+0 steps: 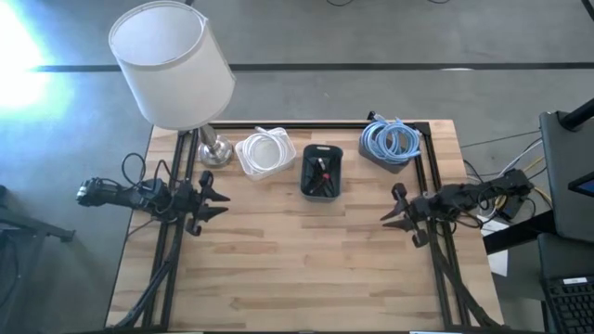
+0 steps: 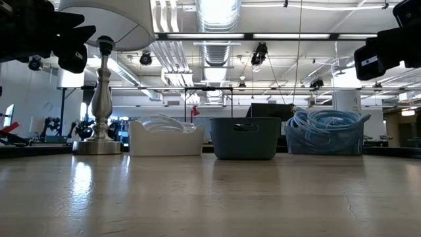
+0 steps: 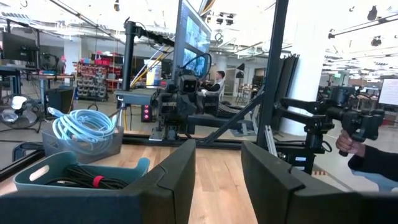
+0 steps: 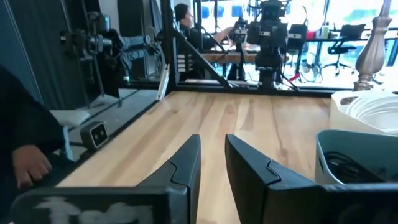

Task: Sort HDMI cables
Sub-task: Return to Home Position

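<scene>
Here's the picture from above: three bins lined up along the far edge of the bench [image 1: 306, 269], and nothing loose on the open wood in front of them. On the left, next to the lamp [image 1: 172, 65], the white bin [image 2: 166, 141] holds the white cables [image 1: 267, 148], coiled round. In the middle, the dark bin [image 2: 245, 138] has the black cables [image 1: 321, 174] bundled inside, one with a red band around it, as the left wrist view shows. On the right, the grey bin [image 2: 322, 143] is piled with the light-blue cables [image 1: 390, 139], their loops rising above its rim. By my reading the sorting is done: each colour sits in its own bin and no cable lies out on the bench in any view. All that seems left is for the arms to settle at rest. The left gripper [image 1: 223, 203] hovers at the left edge of the bench, pointing inward, fingers apart and holding nothing. The right gripper [image 1: 388, 208] mirrors it at the right edge, fingers parted by a narrower gap, also empty. Both sit well apart from the bins. As for writing: no brand, label or lettering can be read on the bins, the cables or the lamp; a small tag beside the bench in the right wrist view is too tiny to make out.
</scene>
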